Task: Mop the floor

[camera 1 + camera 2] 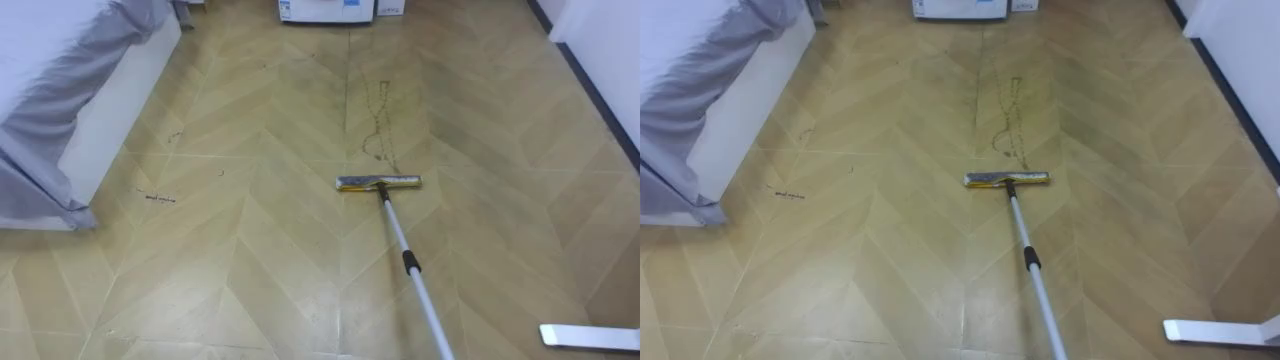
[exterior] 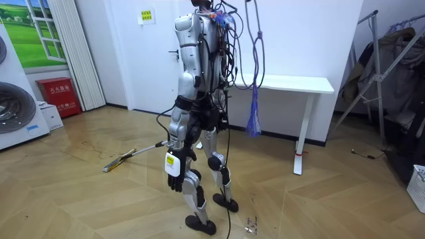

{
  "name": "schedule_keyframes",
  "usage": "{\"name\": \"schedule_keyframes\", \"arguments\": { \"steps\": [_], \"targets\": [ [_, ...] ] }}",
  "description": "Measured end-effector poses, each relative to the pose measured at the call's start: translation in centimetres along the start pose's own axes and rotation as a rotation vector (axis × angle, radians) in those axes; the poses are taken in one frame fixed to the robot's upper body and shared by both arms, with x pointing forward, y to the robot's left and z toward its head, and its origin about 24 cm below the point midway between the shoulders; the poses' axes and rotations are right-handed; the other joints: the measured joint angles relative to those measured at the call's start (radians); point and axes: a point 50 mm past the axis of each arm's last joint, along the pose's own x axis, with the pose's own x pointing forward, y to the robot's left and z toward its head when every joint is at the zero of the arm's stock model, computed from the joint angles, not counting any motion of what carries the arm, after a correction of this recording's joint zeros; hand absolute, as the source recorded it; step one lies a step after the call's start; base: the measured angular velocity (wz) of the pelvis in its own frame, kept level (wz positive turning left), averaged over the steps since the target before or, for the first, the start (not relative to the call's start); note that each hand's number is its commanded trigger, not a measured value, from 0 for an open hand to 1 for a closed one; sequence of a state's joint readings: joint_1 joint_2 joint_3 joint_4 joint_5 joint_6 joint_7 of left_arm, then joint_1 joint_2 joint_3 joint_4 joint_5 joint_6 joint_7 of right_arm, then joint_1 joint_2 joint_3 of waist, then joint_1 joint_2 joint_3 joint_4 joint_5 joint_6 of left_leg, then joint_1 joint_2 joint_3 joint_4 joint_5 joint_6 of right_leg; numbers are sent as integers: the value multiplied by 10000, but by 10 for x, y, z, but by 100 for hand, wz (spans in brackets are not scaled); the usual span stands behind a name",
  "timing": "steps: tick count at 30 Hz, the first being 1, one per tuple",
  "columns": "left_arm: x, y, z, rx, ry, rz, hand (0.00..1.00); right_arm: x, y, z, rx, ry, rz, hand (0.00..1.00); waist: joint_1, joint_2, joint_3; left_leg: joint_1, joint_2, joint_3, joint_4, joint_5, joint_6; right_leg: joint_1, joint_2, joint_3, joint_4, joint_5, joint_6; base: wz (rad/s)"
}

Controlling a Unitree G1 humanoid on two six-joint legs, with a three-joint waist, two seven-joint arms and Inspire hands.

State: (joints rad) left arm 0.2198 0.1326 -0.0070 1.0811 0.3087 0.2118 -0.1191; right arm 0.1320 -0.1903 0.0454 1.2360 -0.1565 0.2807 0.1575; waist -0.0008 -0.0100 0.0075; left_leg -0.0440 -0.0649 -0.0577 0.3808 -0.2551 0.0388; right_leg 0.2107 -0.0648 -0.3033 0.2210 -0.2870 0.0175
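A mop with a flat yellow-edged head (image 1: pixel 378 183) rests on the wooden floor ahead of me. Its silver pole (image 1: pixel 410 270) runs back toward my lower right and out of the picture's bottom edge. Just beyond the head, dark dirty streaks (image 1: pixel 378 120) mark the boards. In the room view I stand upright facing the room view's left, and the mop's pole (image 2: pixel 133 155) slants down from behind my body to the floor. My left hand (image 2: pixel 174 176) hangs by my thigh with relaxed fingers, holding nothing.
A bed with a grey cover (image 1: pixel 70 90) stands to my left. A white appliance (image 1: pixel 325 9) is at the far end. A white table (image 2: pixel 292 84) stands on my right; its foot (image 1: pixel 590 336) lies near the pole. Small dark specks (image 1: pixel 158 198) lie by the bed.
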Motion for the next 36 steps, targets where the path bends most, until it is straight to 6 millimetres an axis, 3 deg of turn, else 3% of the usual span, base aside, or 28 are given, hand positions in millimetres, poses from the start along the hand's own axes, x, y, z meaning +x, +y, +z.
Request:
{"name": "schedule_keyframes", "arguments": {
  "steps": [13, 22, 25, 28, 32, 36],
  "targets": [
    [0, -1, 2, 106, -37, -29, 0, 0, -1, 1, -7, 9, 40, 100, 26, -43, 15, -62, 3, 19, 10, 0, 0, -63, -6, 8, -2, -1, 1, 0],
    [0, 1, 5, 110, -59, 82, 0, 0, 0, 5, 92, -79, 86, 100, 18, -116, 21, -678, 7, -43, 232, -4, 13, -597, 18, -25, 58, -1, 1, 1],
    [0, 3, 12, 136, -244, 198, 0, -1, -1, 10, 159, -218, 76, 100, 24, -121, -15, -1152, 48, -113, 437, -5, 13, -1082, 58, -65, 220, -5, -3, 7],
    [1, 2, 19, 116, -400, 276, 0, -2, -3, 13, 248, -329, -87, 100, 18, 39, -8, -1792, 119, -157, 895, -69, 80, -1588, 85, -174, 632, -25, -11, 12],
    [1, 6, 26, 46, -566, 391, 0, -2, -3, 14, 411, -356, -127, 100, 81, 44, 30, -2368, 24, -142, 1387, -196, 166, -2786, -214, 50, 2320, -461, 15, -1],
    [1, 8, 31, 60, -708, 559, 0, -1, -1, 13, 762, -374, -31, 100, 74, 80, -11, -3283, -47, -207, 2239, -422, 214, -3891, -408, 378, 3506, -931, 35, 0]
  ]
}}
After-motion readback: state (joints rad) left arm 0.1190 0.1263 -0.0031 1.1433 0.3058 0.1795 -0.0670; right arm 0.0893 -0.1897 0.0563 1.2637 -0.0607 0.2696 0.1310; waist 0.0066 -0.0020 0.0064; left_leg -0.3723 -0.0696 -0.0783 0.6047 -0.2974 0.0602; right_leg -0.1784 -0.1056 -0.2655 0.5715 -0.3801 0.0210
